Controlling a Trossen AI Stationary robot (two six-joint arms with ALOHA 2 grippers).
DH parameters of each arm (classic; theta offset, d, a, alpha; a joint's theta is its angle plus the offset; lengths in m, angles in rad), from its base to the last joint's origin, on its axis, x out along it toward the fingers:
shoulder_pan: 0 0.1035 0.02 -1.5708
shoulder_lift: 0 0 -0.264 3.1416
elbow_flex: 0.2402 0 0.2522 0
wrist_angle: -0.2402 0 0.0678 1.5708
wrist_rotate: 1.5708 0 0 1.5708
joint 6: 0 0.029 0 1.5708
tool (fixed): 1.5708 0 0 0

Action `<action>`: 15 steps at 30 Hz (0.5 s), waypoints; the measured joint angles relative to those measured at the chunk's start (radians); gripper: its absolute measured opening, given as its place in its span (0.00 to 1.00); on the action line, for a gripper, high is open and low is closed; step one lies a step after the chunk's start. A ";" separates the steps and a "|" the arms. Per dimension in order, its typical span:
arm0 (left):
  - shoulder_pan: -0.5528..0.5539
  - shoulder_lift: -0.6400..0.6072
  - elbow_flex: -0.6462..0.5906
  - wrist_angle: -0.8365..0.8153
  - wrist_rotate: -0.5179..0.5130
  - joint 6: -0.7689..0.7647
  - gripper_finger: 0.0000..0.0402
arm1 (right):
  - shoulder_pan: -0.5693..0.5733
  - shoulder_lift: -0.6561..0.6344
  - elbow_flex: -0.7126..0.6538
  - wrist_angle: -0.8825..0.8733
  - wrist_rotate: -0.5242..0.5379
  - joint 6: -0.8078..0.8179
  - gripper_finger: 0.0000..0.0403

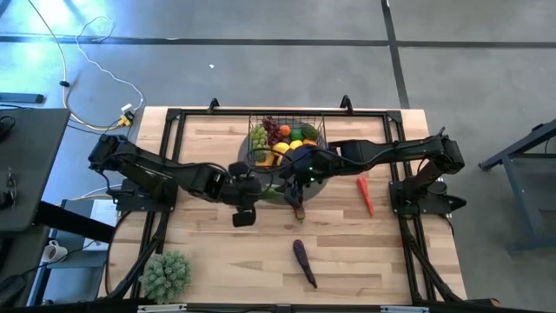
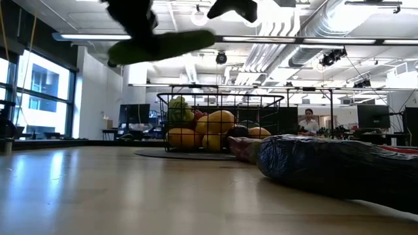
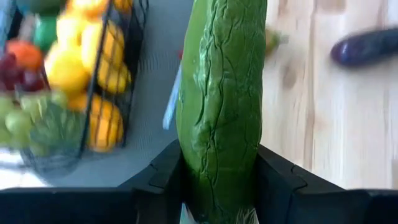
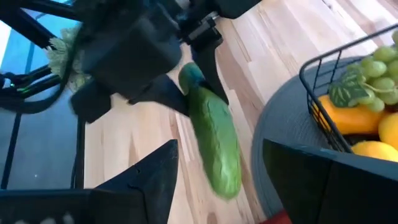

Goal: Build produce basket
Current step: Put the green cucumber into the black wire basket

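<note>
My left gripper (image 3: 221, 171) is shut on a green cucumber (image 3: 221, 87) and holds it high above the table, next to the black wire basket (image 1: 287, 130). The basket stands on a grey round disc (image 1: 317, 187) and holds yellow and orange fruit, grapes and other produce. My right gripper (image 1: 298, 176) hovers open at the basket's near side, with the cucumber's free end (image 4: 224, 177) just ahead of its fingers. A purple eggplant (image 1: 304, 263) and a red chili (image 1: 365, 193) lie on the table. My left gripper pinches the cucumber near one end (image 4: 194, 84), a finger (image 3: 165, 180) on each side. It comes slanting down from the table's left. The cucumber sticks out ahead of the fingers, nearly level in the low view (image 2: 163, 46), lifted clear of the table.
A leafy green bunch (image 1: 165, 274) sits at the table's near left corner. A small brownish piece of produce (image 1: 298, 209) lies just in front of the disc. Bare wood stretches across the near middle and the left side of the table.
</note>
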 joint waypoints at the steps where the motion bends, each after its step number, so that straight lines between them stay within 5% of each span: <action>1: 0.000 -0.003 0.002 0.011 -0.007 0.017 0.32 | 0.000 0.000 0.000 0.002 0.000 0.002 0.54; 15: 0.000 -0.030 0.003 0.044 -0.138 0.230 0.32 | 0.000 0.066 0.000 0.052 -0.034 0.061 0.60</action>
